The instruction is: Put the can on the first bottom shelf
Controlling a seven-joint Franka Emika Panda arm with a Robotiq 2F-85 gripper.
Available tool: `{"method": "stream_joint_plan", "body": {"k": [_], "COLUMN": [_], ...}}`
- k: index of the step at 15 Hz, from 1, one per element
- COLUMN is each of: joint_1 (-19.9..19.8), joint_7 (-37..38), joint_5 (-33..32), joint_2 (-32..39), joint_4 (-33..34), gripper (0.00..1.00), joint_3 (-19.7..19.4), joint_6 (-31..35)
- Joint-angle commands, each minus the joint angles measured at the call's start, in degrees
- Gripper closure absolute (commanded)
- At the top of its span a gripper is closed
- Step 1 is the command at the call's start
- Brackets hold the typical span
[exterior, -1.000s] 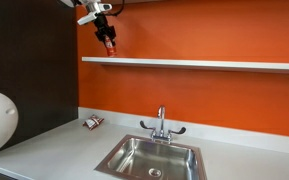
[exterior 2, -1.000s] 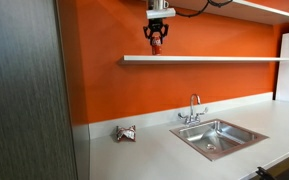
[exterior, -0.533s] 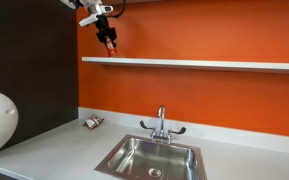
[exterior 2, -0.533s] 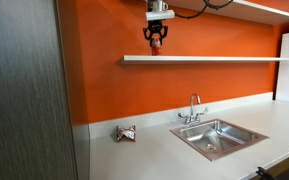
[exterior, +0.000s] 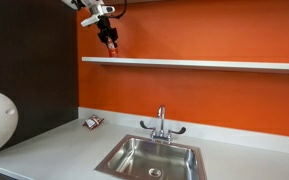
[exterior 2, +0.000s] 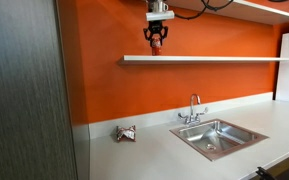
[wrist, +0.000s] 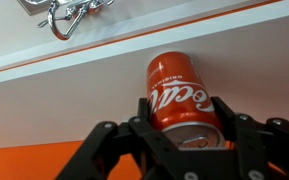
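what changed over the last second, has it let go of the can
No. The gripper is shut on the can and has only drifted slightly down and sideways above the shelf in an exterior view. Nothing was taken hold of or let go. The shelf, the crumpled object on the counter and the sink stayed as they were.
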Motion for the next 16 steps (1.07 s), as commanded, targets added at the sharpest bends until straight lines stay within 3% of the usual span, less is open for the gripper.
{"method": "stream_joint_plan", "body": {"k": [1,16], "joint_1": [-0.37,-0.5], "joint_7": [-1.33,-1.25], "joint_5": [1.3,2.72], "joint_2": [1.78,4.46], "joint_4": [3.89,7.04], "gripper": [0.62,0.62], "joint_3": [-0.14,-1.49], "joint_6": [-2.22,-2.79]}}
